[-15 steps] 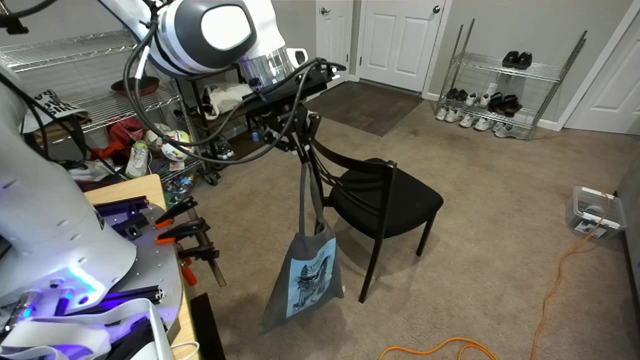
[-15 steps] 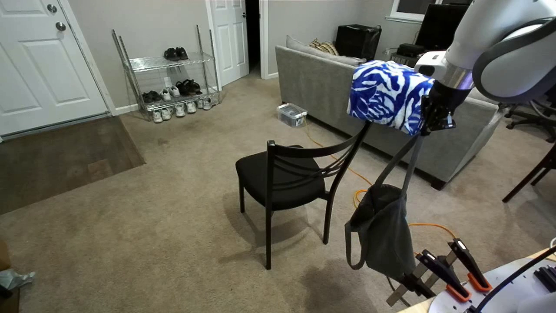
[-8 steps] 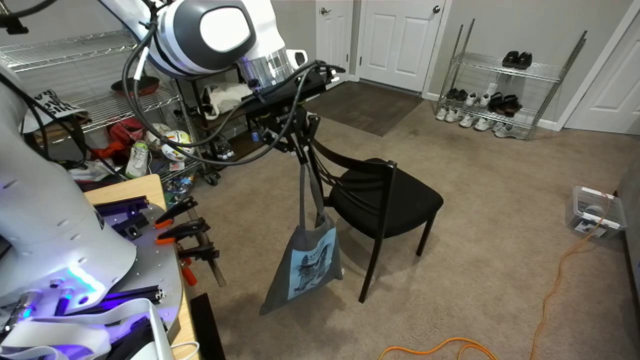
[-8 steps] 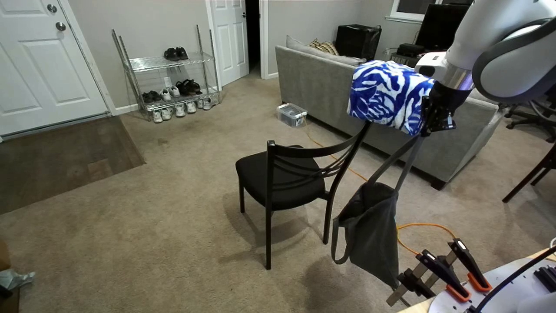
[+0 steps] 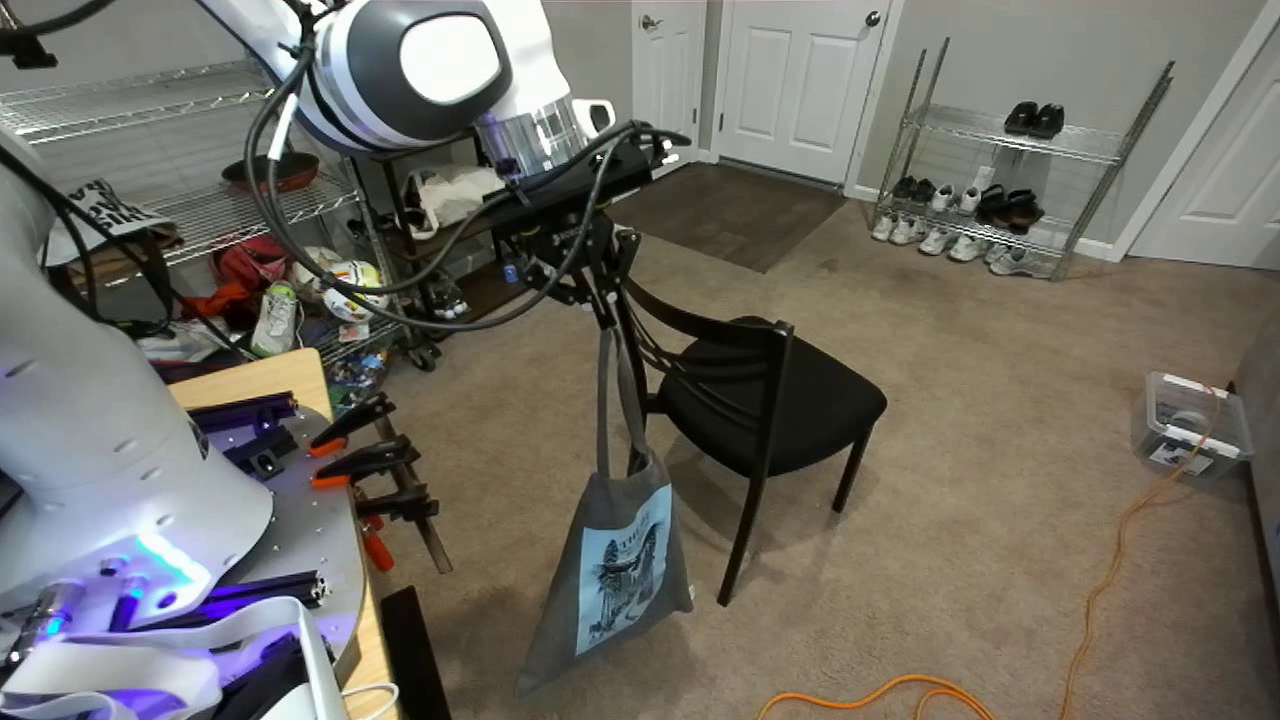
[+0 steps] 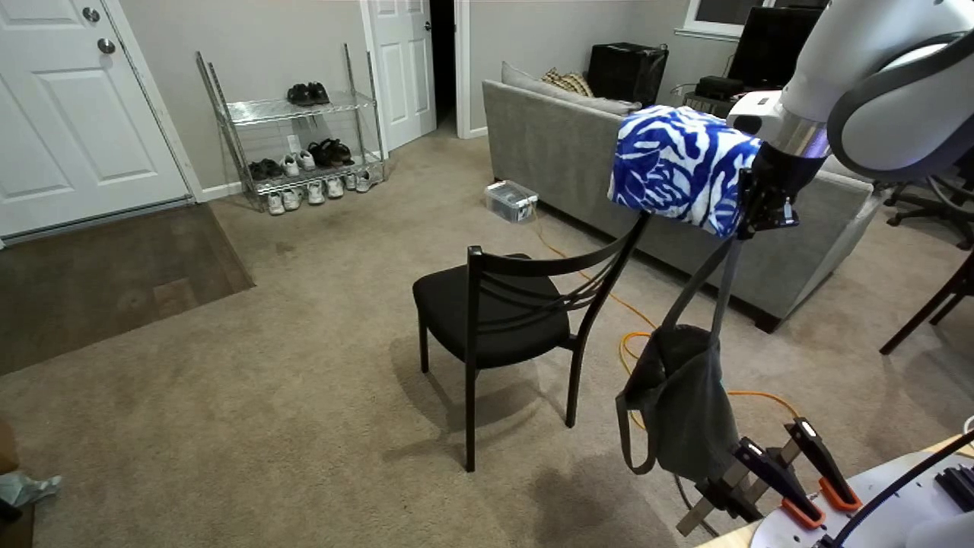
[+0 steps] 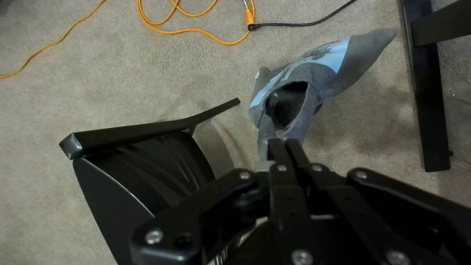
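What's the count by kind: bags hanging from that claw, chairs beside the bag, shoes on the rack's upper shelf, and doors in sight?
Grey tote bag: 1
Black armless chair: 1
Black shoes: 2
White doors: 3
Total: 7

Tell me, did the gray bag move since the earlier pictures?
Yes. In an exterior view, the gray bag has swung away from the black chair, which stayed put, and toward the clamps.

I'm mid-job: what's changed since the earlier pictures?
In an exterior view, the grey cloth tote bag has swung rightward since half a second ago. Nothing newly gripped or released: the black two-fingered pincer still holds its strap. Pincer and black padded-seat chair stayed put.
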